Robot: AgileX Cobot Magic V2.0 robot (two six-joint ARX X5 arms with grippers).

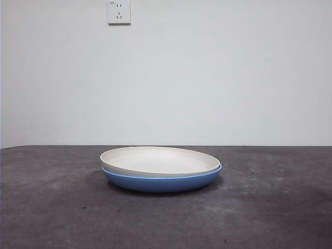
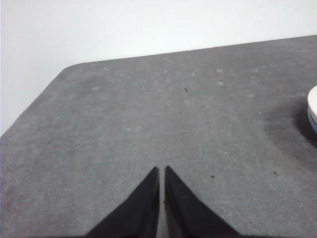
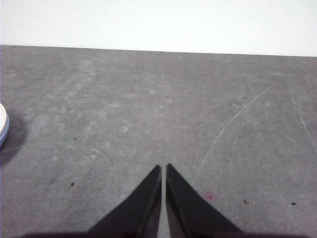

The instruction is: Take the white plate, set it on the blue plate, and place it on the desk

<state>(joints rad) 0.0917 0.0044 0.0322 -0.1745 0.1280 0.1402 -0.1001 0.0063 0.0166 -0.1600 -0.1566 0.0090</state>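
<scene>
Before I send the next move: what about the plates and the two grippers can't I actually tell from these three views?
- Blue plate: its inside is covered by the white plate in the front view.
- Both plates: each wrist view cuts them at the edge, leaving a sliver.
- Left gripper and right gripper: absent from the front view, so their place relative to the plates is unclear.
- Wall outlet: markings too small.
</scene>
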